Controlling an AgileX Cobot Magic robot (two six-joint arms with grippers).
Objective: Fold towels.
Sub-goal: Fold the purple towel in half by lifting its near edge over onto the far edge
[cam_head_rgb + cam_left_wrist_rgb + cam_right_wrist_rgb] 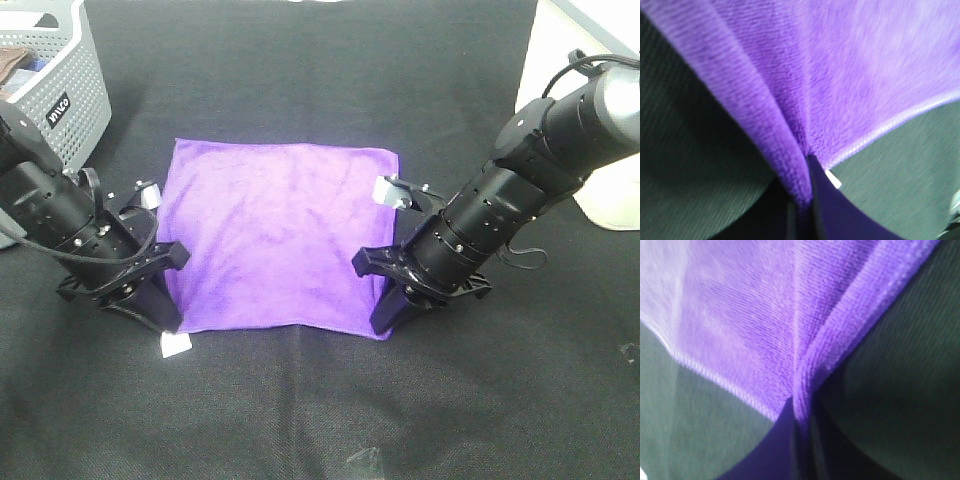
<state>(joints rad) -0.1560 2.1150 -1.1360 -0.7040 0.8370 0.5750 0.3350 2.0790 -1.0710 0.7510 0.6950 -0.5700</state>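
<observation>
Purple towel (pixel 275 235): lying spread flat on the black table cover (pixel 320 420), and you've got it by both near corners.
Left claw (pixel 165 322): clamped tight on the near left corner, with the cloth bunched into a ridge between the fingers.
Right claw (pixel 384 322): same deal, pinched onto the near right corner, fabric puckered up into it.
White tag (pixel 176 345): sitting on the cover right next to your left claw.
Grey basket (pixel 55 85): far left, well apart from the towel.

table (pixel 320 420) — black cover | on it: purple towel (pixel 275 240), grey basket (pixel 62 100)
</observation>
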